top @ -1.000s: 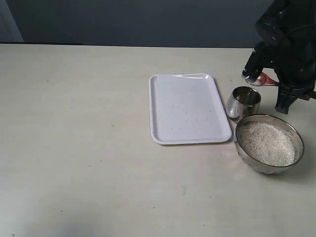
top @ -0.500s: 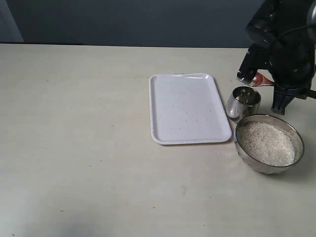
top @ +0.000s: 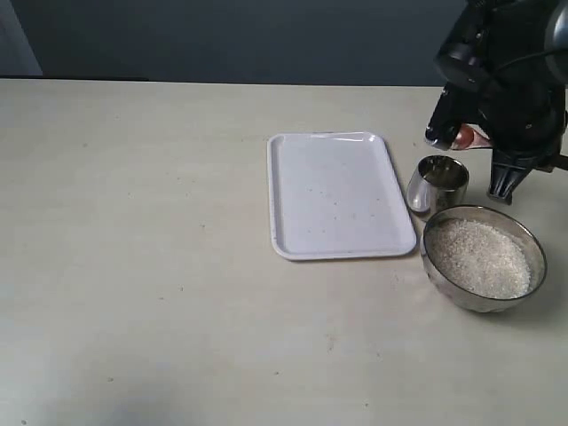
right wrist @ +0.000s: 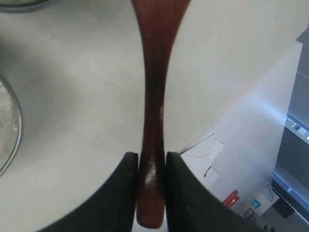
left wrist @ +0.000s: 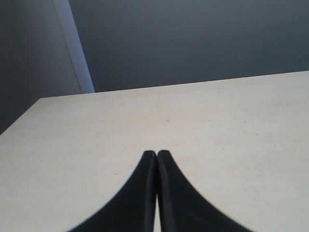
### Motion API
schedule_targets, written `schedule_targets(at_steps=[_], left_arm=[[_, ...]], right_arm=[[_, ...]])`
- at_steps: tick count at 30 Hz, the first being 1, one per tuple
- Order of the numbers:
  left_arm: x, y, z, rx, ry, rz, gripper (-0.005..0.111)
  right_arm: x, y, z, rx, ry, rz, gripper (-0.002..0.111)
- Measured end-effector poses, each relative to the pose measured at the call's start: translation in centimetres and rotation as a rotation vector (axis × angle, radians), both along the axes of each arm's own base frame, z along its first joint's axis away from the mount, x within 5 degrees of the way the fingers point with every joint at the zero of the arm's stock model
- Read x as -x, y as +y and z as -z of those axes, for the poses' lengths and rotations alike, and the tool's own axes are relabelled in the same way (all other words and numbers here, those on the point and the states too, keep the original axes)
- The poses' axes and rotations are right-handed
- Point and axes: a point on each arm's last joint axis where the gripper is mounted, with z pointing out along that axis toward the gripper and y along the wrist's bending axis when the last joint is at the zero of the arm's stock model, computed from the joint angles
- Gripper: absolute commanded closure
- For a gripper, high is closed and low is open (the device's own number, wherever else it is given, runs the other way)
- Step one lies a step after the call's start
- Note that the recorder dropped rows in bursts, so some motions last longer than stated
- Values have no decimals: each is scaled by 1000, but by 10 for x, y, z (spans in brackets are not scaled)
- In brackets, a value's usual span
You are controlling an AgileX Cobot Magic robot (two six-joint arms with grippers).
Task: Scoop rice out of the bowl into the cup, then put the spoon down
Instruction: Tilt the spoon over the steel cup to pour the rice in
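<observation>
Your right gripper (right wrist: 151, 157) is pinched shut on the spoon (right wrist: 153, 96), with both fingers pressed flat against the slim handle close to its tail end. That puts the spoon in the air directly above the cup (top: 438, 182) and clear of its rim. I cannot tell from here whether any grains are left in the scoop. The bowl (top: 428, 244) sits just beside the cup on its near side, with the rice (top: 484, 257) heaped well up inside it. The white tray (top: 337, 191) lies just beside the cup on the other side. Your left gripper (left wrist: 157, 153) has its fingers closed together on nothing, far from the cup. The spoon looks stiff and light, but its gloss suggests it is slippery. Because you hold it so far back, it is likely to swivel in the pinch, so keep the squeeze firm and tilt slowly. The cup is narrow and probably light, so a knock could tip it.
</observation>
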Motion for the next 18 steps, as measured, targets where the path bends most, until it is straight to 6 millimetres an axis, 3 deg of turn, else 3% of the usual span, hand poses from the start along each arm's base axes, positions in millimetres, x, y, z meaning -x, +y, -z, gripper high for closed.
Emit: schedule_targets(at_steps=[5,12,18], left_arm=[[0,0,0,0,0,0,106],[0,0,0,0,0,0,106],[0,0,0,0,0,0,106]], right_arm=[[13,-9,18,71,35,3,109],[16,9,12,115,-38,-77,109],[15,11,11,123,-73,-78,109]])
